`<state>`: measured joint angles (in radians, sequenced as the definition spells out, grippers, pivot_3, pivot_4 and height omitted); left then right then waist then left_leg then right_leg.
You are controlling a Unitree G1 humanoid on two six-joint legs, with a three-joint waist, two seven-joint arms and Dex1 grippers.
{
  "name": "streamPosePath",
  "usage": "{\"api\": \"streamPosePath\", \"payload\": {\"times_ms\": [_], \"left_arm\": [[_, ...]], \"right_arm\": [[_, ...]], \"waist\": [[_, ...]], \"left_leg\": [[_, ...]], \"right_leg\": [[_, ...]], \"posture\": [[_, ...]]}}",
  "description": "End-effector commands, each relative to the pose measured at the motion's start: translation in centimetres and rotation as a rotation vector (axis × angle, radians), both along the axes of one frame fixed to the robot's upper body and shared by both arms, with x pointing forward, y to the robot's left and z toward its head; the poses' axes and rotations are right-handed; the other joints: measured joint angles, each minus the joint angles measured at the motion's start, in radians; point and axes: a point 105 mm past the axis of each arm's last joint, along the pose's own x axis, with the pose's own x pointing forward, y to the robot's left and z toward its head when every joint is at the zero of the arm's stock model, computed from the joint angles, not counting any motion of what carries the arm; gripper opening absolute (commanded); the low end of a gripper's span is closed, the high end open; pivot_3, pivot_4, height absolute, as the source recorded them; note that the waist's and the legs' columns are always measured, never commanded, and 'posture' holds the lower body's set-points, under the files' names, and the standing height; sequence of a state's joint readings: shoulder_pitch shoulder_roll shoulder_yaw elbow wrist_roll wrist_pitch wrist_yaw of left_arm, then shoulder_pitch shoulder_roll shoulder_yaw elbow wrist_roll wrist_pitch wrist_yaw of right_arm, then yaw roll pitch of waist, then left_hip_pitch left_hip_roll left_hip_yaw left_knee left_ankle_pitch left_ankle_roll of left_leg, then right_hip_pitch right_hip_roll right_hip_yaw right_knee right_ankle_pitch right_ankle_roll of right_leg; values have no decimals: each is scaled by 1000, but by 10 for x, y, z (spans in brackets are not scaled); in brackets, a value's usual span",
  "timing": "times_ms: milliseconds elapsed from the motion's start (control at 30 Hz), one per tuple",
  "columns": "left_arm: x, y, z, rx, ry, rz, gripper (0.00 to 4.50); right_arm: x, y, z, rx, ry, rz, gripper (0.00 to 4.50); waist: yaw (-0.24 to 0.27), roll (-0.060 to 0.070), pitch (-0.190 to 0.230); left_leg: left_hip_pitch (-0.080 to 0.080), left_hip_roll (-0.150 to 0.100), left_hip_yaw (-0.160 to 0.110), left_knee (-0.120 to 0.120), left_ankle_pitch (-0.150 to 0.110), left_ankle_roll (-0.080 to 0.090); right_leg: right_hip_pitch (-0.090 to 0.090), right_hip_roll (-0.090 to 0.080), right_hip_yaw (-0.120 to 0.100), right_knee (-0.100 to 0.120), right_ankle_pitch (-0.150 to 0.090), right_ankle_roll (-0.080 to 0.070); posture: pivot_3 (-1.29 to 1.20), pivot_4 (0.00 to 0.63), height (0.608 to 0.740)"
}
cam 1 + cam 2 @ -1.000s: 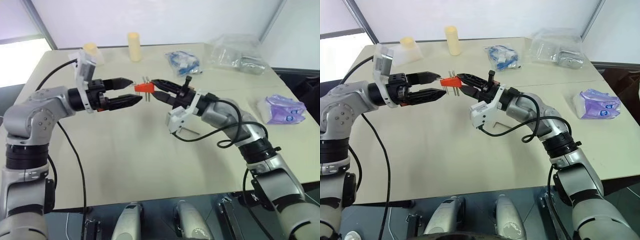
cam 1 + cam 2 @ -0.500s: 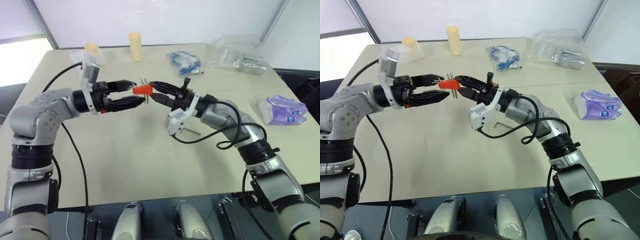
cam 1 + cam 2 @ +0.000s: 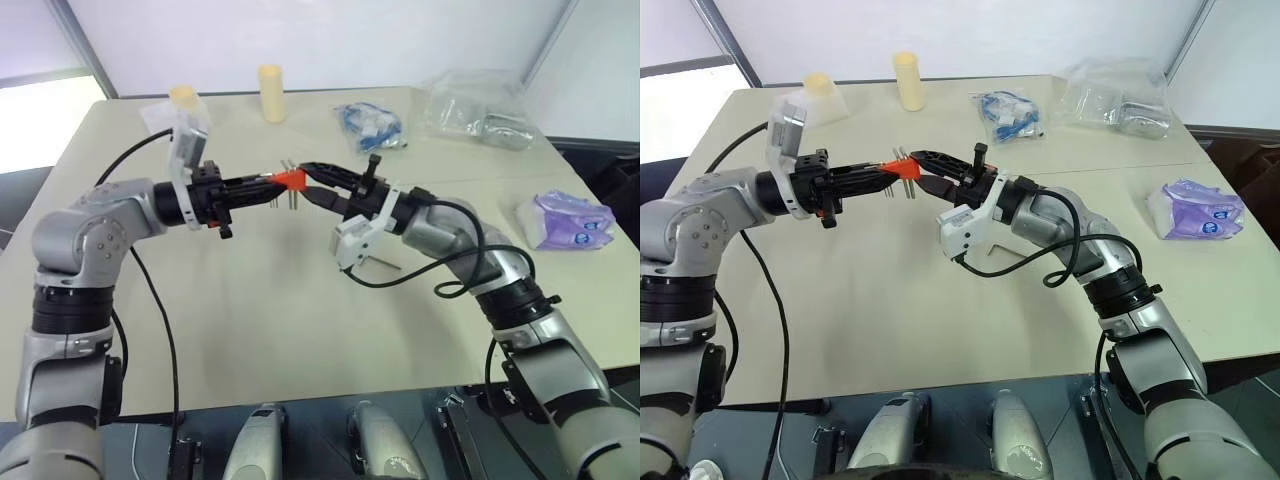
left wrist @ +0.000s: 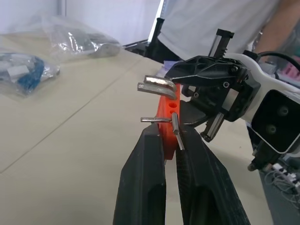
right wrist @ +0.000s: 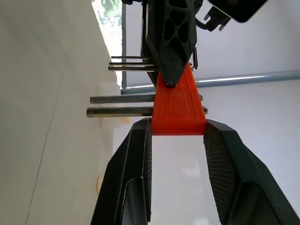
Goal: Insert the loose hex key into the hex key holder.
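Red-orange hex key holder (image 3: 290, 179) hangs in mid-air above the beige surface (image 3: 260, 310), pinched from the right by the right gripper (image 3: 305, 182) jaws on its flat sides. Left gripper (image 4: 169, 140) jaws are pressed together from the left on the end of the holder. Farther back on the surface: plastic bags (image 3: 475, 105) and a purple-white packet (image 3: 562, 220).

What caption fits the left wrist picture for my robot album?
Both robot hands pinch the small red-orange plastic hex key holder above the beige table.
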<state>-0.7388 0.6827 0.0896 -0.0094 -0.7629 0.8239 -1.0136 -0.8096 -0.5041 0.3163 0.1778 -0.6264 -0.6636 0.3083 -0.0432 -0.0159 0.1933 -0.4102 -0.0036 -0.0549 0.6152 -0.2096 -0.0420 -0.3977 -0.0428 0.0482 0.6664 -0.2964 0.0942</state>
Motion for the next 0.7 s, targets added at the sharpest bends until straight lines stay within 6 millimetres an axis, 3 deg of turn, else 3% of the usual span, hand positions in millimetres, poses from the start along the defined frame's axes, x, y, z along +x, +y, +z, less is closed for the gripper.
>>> {"api": "streamPosePath", "payload": {"times_ms": [33,667,700], "left_arm": [[-2,-1,13,-15,-46,-10,28],[2,-3,10,-27,1,2,28],[2,-3,10,-30,7,4,438]], "right_arm": [[-9,2,13,9,-49,29,1017],[-13,6,7,-11,-17,46,1017],[-13,6,7,-12,-16,45,1017]], "waist": [[0,0,0],[0,0,0],[0,0,0]], "left_leg": [[0,0,0,0,0,0],[0,0,0,0,0,0],[0,0,0,0,0,0]], "right_leg": [[0,0,0,0,0,0],[0,0,0,0,0,0],[0,0,0,0,0,0]], "posture": [[0,150,740],[0,150,740],[0,150,740]]}}
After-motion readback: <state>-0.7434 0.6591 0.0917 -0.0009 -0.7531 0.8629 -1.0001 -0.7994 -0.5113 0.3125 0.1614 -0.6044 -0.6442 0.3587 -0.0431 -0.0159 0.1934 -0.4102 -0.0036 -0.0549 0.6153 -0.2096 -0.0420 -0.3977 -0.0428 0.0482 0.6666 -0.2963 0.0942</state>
